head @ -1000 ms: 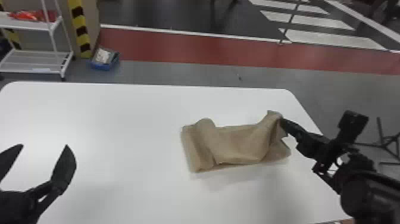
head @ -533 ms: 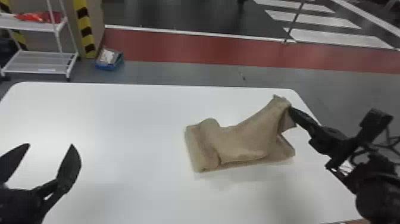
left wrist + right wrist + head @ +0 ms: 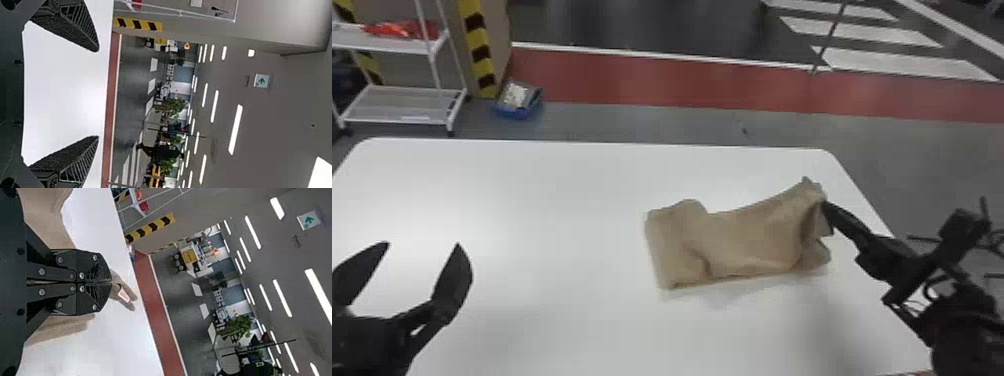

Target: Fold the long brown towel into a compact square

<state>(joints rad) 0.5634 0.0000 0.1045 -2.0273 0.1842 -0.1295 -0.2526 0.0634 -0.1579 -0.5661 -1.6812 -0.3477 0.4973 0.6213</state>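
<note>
Brown towel (image 3: 747, 240): part-folded, right end pinched up, on the table's (image 3: 532, 225) right half.
Your right gripper (image 3: 825, 204) has its fingers clenched on the raised end, close by the table's right edge; the towel's left part lies flat. Purpose, as I judge it: a hold at the outer end lets you lift the upper layer and lay it down at the towel's right end without dragging the rest. Your left gripper (image 3: 422, 244) is spread and holds nothing, over the table's near left part, well apart from the cloth. Edges: your right arm comes in across the table's right edge, so outward travel looks poor; the widest room runs toward the table's left. Lower the end gently, or the layers may skew.
</note>
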